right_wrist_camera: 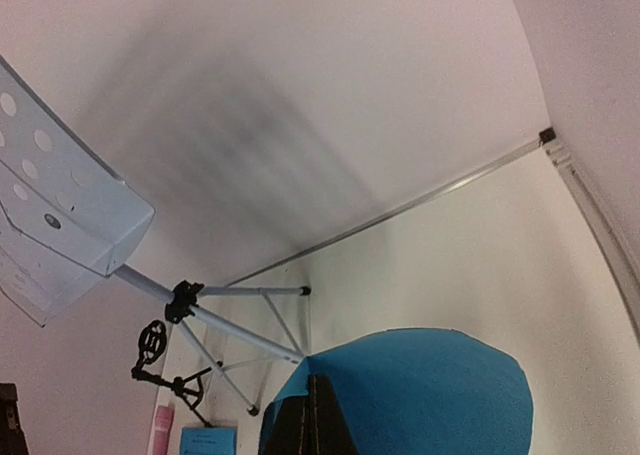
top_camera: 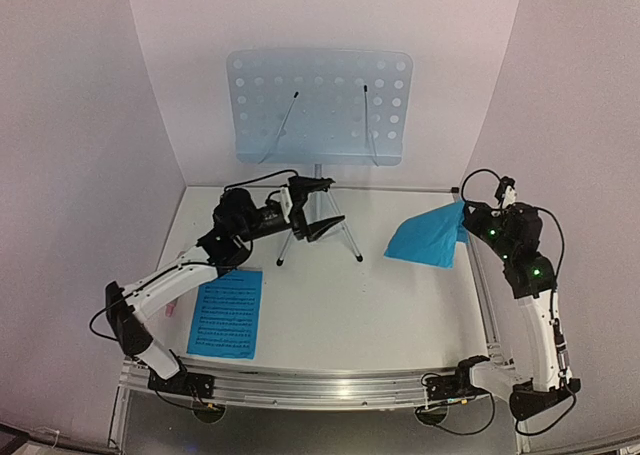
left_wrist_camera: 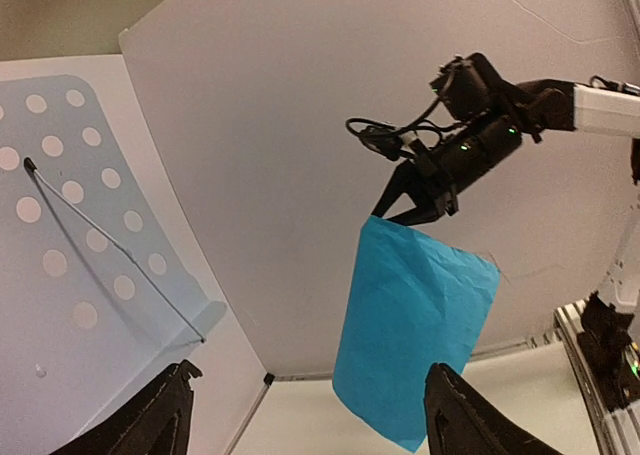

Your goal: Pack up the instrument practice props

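The pale perforated music stand point(top_camera: 318, 105) stands at the back on its silver tripod point(top_camera: 345, 237). My left gripper point(top_camera: 318, 210) is open and empty beside the tripod's post; its fingers point(left_wrist_camera: 150, 420) are wide apart. My right gripper point(top_camera: 463, 212) is shut on a corner of one blue sheet-music page point(top_camera: 428, 237) and holds it above the table at the right, as the right wrist view point(right_wrist_camera: 430, 395) also shows. The other blue page point(top_camera: 227, 312) lies flat at the left. The pink microphone point(right_wrist_camera: 160, 427) and the black mic stand point(right_wrist_camera: 158, 360) sit left of the tripod.
White walls close in the table on three sides. A metal rail point(top_camera: 320, 385) runs along the near edge, another along the right edge point(top_camera: 482, 285). Black cables hang off both arms.
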Controlling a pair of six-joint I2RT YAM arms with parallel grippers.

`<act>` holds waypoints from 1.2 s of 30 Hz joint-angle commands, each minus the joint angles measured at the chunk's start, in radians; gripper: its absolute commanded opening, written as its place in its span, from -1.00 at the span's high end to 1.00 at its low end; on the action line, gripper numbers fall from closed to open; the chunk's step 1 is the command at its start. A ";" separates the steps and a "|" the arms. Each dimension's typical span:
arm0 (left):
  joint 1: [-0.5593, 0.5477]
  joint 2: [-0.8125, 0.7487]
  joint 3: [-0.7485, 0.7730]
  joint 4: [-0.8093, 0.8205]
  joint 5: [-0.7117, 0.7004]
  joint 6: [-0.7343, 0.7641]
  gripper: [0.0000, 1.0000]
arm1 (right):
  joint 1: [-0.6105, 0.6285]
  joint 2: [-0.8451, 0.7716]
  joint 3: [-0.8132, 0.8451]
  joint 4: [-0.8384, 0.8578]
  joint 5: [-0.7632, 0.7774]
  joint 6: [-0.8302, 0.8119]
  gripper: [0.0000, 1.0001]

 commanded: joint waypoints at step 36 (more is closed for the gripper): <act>0.699 -0.570 -0.473 -1.176 0.251 -0.071 -0.92 | 0.591 0.920 0.218 -0.071 -0.722 0.992 1.00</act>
